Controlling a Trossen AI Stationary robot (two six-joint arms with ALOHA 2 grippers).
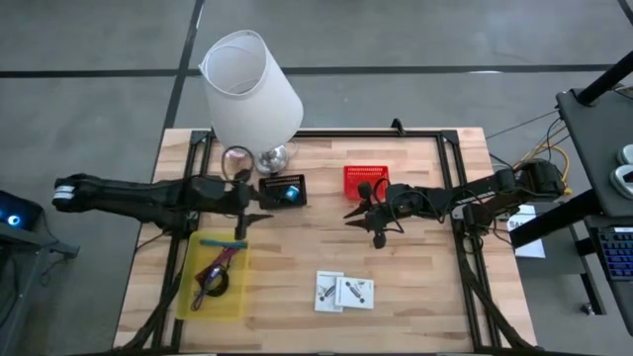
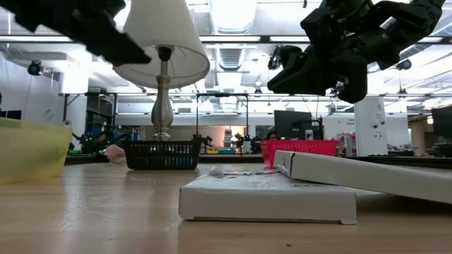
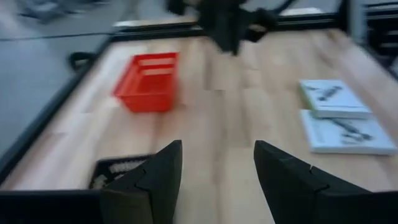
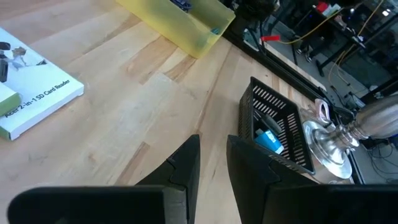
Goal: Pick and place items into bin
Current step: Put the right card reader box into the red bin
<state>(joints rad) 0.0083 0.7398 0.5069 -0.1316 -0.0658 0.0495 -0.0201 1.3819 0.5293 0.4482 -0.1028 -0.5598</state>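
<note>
Two white packets, flat and side by side at the table's near middle, long axes across it: nearer the right gripper, which hangs just beyond them, fingers narrowly parted and empty; left gripper, partly open and empty, beside the black basket.

Your left gripper: arm stretched level over the table, fingers spread apart, nothing between them. Your right gripper: arm reaching in opposite, fingers nearly together, holding nothing.
</note>
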